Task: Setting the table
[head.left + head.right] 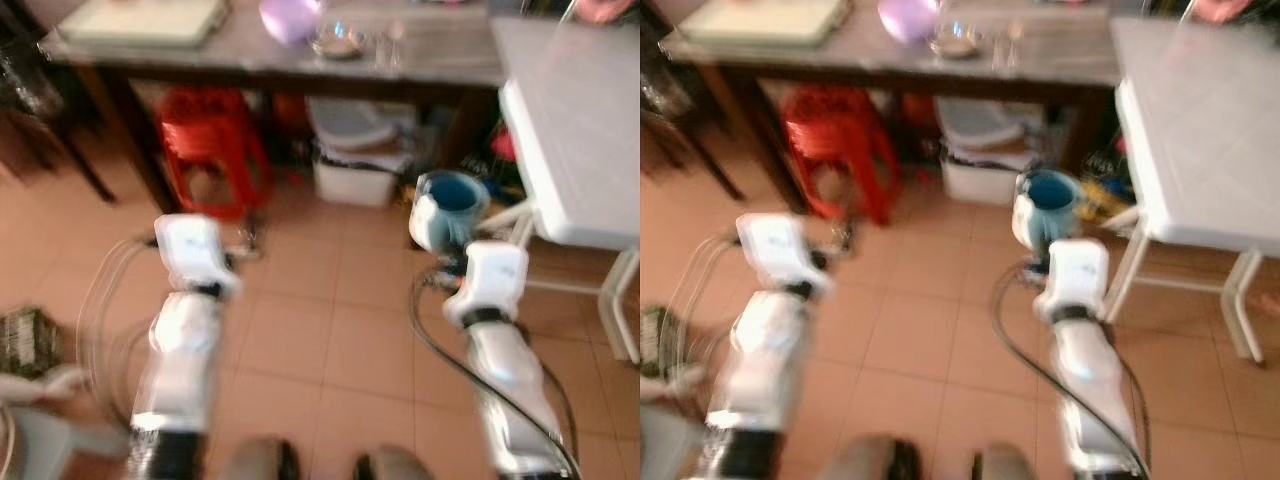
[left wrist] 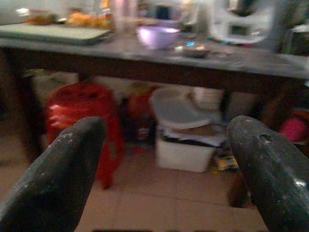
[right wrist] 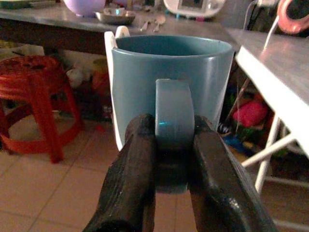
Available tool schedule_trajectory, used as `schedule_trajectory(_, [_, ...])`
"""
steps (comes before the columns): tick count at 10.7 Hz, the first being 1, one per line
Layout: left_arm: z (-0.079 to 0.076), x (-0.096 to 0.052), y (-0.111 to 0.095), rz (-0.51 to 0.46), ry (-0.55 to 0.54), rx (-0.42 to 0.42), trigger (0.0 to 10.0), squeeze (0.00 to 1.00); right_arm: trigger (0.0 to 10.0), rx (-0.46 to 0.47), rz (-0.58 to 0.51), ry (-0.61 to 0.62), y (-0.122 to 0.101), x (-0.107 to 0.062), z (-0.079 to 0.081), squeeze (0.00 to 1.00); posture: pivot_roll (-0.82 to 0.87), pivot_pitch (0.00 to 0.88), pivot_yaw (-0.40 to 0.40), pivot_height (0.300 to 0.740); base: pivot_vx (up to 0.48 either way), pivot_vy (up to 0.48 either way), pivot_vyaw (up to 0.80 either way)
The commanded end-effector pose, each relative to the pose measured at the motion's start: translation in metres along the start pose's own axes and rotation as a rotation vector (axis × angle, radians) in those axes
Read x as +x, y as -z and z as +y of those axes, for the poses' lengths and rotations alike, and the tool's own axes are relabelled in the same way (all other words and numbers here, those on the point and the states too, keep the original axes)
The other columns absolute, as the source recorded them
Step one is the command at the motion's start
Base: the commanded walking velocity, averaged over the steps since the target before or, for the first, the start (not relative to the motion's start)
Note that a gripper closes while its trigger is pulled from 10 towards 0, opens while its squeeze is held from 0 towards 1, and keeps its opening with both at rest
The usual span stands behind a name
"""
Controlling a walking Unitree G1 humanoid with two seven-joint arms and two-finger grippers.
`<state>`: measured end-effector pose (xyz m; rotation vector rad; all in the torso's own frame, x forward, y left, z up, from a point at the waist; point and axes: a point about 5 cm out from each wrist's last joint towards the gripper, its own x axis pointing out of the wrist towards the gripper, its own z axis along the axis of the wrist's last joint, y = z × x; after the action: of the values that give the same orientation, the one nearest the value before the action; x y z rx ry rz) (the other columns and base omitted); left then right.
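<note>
Nearest the robot, both silver arms reach forward over the tiled floor. The right tool has its two black fingers pinched on the handle of a blue mug, which is carried upright in the air, opening up, over the floor and just short of the white surface on the robot's right. The left tool is empty, its fingers spread wide apart.

Beyond the arms, a red stool and a white bin sit under a long dark surface. On top of that stand a purple bowl, a small metal dish and a pale tray. A pink ring-shaped object shows at the far corner of the white surface.

Assessment: the mug is in transit and not yet set down. The head views are blurred, which suggests motion.

Risks:
- The grip is on the handle only; a jolt could let the mug swing or slip and fall on the tile.
- The mug hangs only a little above the white surface's edge; sinking while advancing could strike that edge.
- Set-down near the pink ring-shaped object calls for care.
</note>
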<state>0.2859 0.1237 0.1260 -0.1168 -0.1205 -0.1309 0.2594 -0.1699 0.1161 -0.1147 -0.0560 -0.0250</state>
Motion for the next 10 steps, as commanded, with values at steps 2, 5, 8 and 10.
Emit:
schedule_trajectory(2, [-0.011,0.006,-0.007,-0.035,0.047,0.016,10.0,0.0,10.0,-0.017,-0.113,-0.025,-0.024,0.016,0.006,0.0,-0.06,0.136,0.024,0.74,0.48,0.0,0.0])
schedule_trajectory(5, [-0.013,0.006,-0.008,-0.041,0.057,-0.001,10.0,0.0,10.0,-0.02,-0.128,0.002,-0.027,0.022,-0.003,0.0,-0.06,0.138,0.026,0.74,0.48,0.0,0.0])
schedule_trajectory(8, [-0.025,0.004,-0.008,-0.042,0.159,0.003,10.0,0.0,10.0,-0.01,-0.138,-0.008,-0.03,0.025,0.002,0.0,-0.06,0.147,0.027,0.74,0.474,0.0,0.0])
schedule_trajectory(10, [-0.026,0.002,-0.006,-0.036,0.165,0.002,10.0,0.0,10.0,0.0,-0.137,-0.003,-0.031,0.028,0.0,0.0,-0.07,0.147,0.026,0.74,0.463,0.0,0.0])
